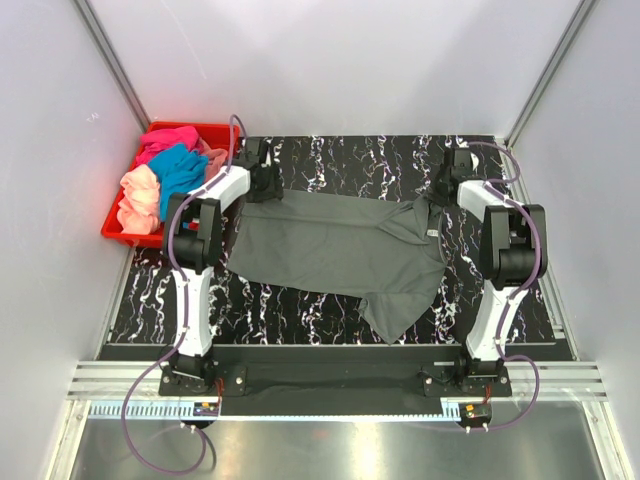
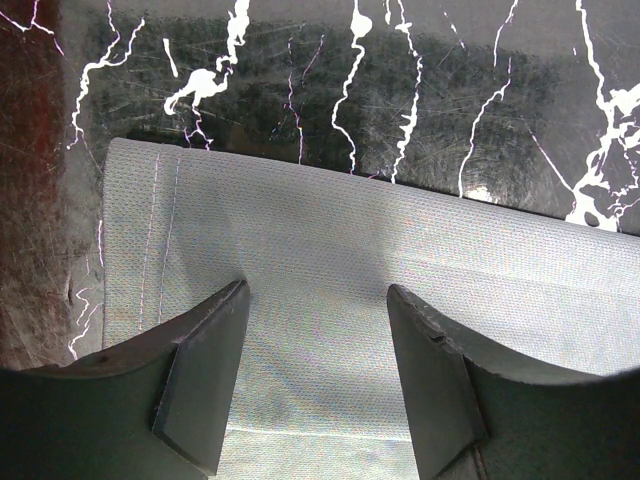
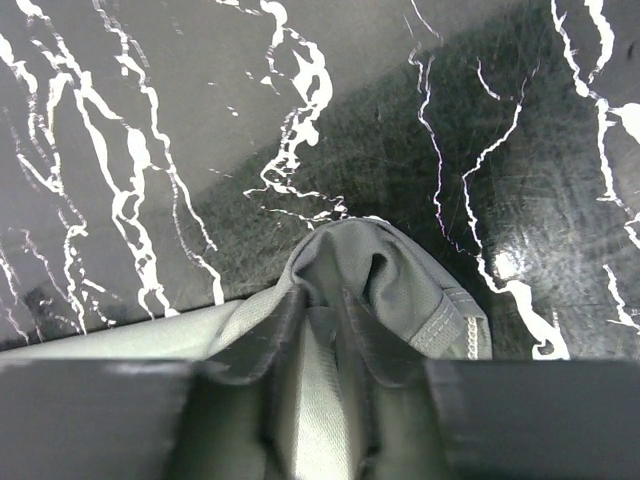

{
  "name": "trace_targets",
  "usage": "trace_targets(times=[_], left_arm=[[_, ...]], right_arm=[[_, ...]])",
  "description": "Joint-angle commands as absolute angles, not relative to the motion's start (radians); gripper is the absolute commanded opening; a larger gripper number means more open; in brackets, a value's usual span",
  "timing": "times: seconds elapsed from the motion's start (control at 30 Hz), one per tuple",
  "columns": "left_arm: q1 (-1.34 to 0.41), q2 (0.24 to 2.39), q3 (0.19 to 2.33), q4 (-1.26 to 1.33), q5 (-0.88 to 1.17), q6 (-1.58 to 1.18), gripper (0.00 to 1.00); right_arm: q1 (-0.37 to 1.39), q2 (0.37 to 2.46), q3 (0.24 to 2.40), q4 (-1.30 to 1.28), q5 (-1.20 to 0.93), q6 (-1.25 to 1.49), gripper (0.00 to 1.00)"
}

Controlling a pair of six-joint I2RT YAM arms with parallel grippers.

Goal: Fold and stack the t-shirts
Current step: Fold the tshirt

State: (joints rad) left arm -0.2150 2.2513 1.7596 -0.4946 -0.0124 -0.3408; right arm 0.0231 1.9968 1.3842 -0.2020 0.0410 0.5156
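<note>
Black marbled table point(image 1: 330, 160) carries the dark grey t-shirt point(image 1: 330, 255), spread between my grippers. My right gripper point(image 3: 320, 300) is clenched on a bunched corner, probably to keep the cloth taut. My left gripper point(image 2: 316, 300) hangs released, with the hem just beyond its tips.

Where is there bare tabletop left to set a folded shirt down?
Bare table shows along the far edge beyond the grey t-shirt, and front-left below its lower edge. The centre is covered; the red crate is heaped with other shirts.
</note>
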Motion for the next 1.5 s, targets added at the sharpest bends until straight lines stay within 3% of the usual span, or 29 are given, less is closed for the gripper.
trace_targets(times=[0.0,0.03,0.07,0.3,0.43,0.73,0.83,0.87,0.9,1.0,1.23,1.47], left_arm=[[-0.212,2.261,1.756,-0.497,-0.034,-0.35,0.64],[-0.212,2.26,1.758,-0.502,-0.041,-0.351,0.64],[-0.212,2.26,1.758,-0.505,-0.046,-0.354,0.64],[-0.195,2.289,1.795,-0.581,-0.121,-0.403,0.64],[-0.184,2.302,1.816,-0.597,-0.126,-0.419,0.64],[-0.183,2.303,1.815,-0.534,-0.022,-0.423,0.65],[-0.183,2.251,1.796,-0.48,0.076,-0.42,0.66],[-0.183,2.238,1.801,-0.46,0.098,-0.42,0.68],[-0.183,2.223,1.818,-0.459,0.116,-0.42,0.68],[-0.181,2.175,1.862,-0.488,0.163,-0.416,0.7],[-0.183,1.981,1.794,-0.466,0.241,-0.413,0.77],[-0.181,1.795,1.55,-0.442,0.293,-0.44,0.77]], right_arm=[[0.018,2.022,1.387,-0.158,0.041,0.541,0.24],[0.017,2.013,1.378,-0.137,0.046,0.545,0.01],[0.015,2.007,1.37,-0.133,0.075,0.545,0.0],[-0.032,1.896,1.25,-0.054,0.21,0.569,0.0],[-0.034,1.849,1.217,-0.133,0.252,0.71,0.0],[-0.043,1.882,1.172,-0.009,0.132,0.764,0.0],[-0.043,1.832,1.143,0.021,0.135,0.766,0.06],[-0.043,1.816,1.15,0.009,0.135,0.758,0.11],[-0.043,1.801,1.163,-0.059,0.137,0.735,0.23],[-0.043,1.752,1.244,-0.207,0.127,0.678,0.36],[-0.038,1.559,1.206,-0.42,-0.044,0.482,0.37],[0.046,1.583,1.172,-0.44,-0.149,0.397,0.34]])
